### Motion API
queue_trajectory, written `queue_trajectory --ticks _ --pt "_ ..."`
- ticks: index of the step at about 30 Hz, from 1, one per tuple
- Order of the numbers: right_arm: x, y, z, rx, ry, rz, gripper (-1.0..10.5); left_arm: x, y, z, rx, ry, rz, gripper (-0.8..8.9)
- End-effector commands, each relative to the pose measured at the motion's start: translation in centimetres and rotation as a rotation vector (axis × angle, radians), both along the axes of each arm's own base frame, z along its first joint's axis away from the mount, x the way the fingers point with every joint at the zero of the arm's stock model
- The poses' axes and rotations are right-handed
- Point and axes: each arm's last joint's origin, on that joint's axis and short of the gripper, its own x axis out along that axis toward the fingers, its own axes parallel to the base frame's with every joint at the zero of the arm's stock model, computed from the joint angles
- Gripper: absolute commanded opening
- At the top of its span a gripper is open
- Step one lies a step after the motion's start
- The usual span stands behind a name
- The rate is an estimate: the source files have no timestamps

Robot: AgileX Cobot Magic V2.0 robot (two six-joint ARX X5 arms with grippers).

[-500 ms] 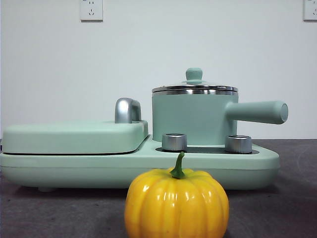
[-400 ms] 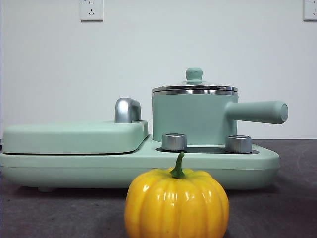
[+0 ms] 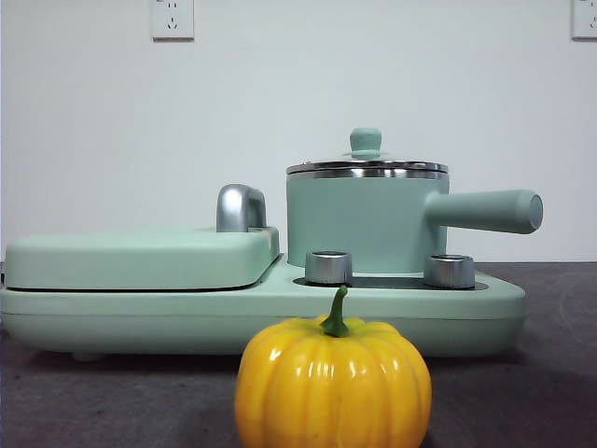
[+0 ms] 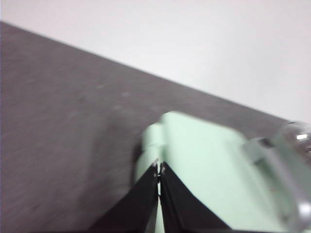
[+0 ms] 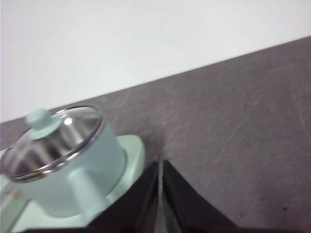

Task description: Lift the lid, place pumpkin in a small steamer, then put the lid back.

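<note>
Lid (image 3: 367,164) on steamer (image 3: 359,222), pumpkin (image 3: 332,381) in front; both grippers, R (image 5: 160,165) and L (image 4: 159,167), pinched closed and empty, so open R wide, drop onto the knob, probably off-centre now.

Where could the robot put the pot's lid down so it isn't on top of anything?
Bare table lies right of the pumpkin, and more on its left, in front of the cooker. The cooker's top is crowded: the flat cover, the pot with its lid on.
</note>
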Motion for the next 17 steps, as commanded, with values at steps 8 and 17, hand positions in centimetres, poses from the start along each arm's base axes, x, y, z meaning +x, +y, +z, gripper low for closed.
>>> queue_trajectory --ticks 8,17 --pt "-0.2 0.7 7.3 -0.043 0.059 0.261 0.1 2.1 -1.6 7.8 0.028 0.075 -0.309 0.07" --pt "1.0 1.3 11.0 -0.134 0.130 0.516 0.1 4.2 -3.6 12.1 0.000 0.139 -0.607 0.07"
